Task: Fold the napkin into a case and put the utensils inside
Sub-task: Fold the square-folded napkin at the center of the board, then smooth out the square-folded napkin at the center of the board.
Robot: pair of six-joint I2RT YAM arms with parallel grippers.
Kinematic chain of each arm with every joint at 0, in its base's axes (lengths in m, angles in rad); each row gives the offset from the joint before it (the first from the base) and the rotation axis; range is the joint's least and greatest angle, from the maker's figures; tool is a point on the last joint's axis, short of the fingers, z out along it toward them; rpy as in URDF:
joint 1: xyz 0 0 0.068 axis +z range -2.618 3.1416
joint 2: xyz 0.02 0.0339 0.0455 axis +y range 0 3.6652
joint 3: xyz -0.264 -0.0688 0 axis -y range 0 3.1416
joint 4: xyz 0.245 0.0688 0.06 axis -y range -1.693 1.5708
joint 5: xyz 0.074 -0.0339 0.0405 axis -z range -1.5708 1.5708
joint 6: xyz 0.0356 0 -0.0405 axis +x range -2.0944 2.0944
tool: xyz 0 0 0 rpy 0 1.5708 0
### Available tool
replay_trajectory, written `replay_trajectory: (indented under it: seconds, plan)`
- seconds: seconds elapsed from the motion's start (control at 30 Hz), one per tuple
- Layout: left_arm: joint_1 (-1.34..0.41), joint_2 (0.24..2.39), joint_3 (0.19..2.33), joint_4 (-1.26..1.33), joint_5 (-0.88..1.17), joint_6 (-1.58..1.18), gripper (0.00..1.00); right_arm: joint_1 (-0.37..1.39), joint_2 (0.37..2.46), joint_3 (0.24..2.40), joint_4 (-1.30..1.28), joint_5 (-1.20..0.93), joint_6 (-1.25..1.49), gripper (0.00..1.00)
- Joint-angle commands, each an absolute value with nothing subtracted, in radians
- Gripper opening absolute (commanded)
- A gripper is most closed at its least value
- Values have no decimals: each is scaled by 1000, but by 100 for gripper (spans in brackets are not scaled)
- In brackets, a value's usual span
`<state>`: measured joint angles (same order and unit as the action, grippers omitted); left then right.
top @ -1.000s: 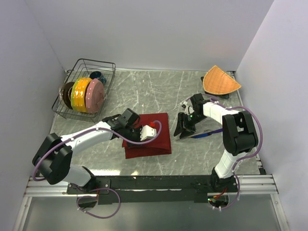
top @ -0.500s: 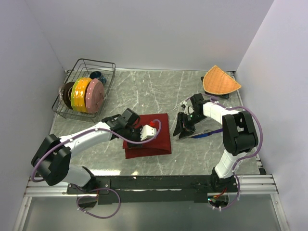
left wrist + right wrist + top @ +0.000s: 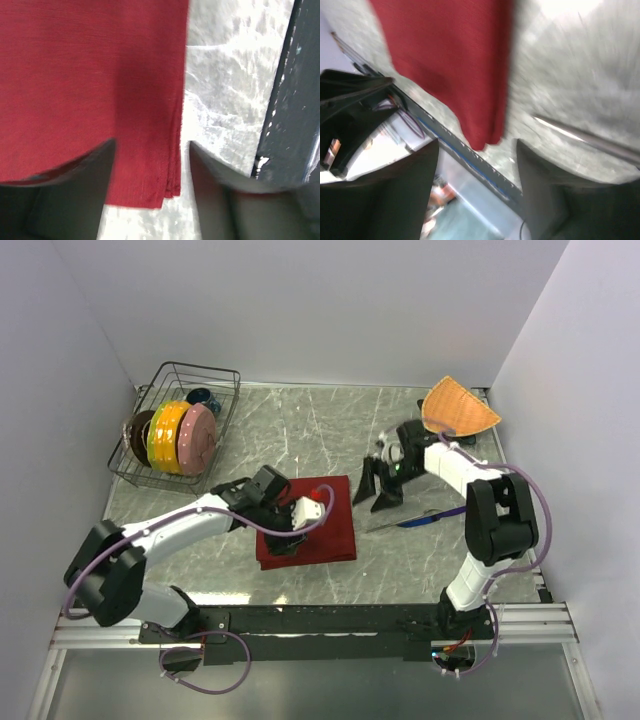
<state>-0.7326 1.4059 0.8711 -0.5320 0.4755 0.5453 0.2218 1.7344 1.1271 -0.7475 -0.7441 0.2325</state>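
1. The napkin (image 3: 318, 528) lies folded on the table (image 3: 300, 430), near its front edge. The folding seems almost done to me.
2. Your left gripper (image 3: 152, 145) hovers over the napkin's layered edge with its fingers (image 3: 75, 192) apart, grasping nothing.
3. Your right gripper (image 3: 378, 492) is also spread and empty, between the napkin and the utensils (image 3: 412, 522).
4. The utensils lie just right of the napkin, outside it. Next you probably should lower the right gripper over one slim handle and close precisely.

Knife (image 3: 418, 521) right of napkin (image 3: 336, 524) (on table (image 3: 300, 430))
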Motion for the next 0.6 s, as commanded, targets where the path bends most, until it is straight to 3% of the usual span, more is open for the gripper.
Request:
replay_trajectory:
  seconds: [0.0,0.03,0.07,0.1,0.2,0.33,0.4,0.5,0.57]
  plan:
    - [-671,1267,1015,-491,456,407,73,213,1600,1363,-690,-762,213,85]
    - [-629,1226,1041,-477,451,372,83,213,1585,1400,-680,-756,213,99]
    - [-611,1209,1093,-435,439,330,95,215,1580,1438,-654,-752,213,100]
    - [-591,1194,1120,-414,420,246,99,215,1577,1504,-634,-747,222,100]
    - [-534,1149,1174,-289,312,88,99,230,1560,1586,-514,-729,238,100]
    - [-534,1124,1089,-107,171,-38,99,247,1583,1546,-258,-823,366,100]
    - [-532,1150,1083,-130,166,-19,99,252,1635,1533,-116,-1007,542,100]
    - [-534,1204,1039,-131,36,32,99,304,1738,1485,-69,-962,696,100]
    - [-540,1186,896,54,-29,92,99,352,1738,1425,12,-930,727,100]
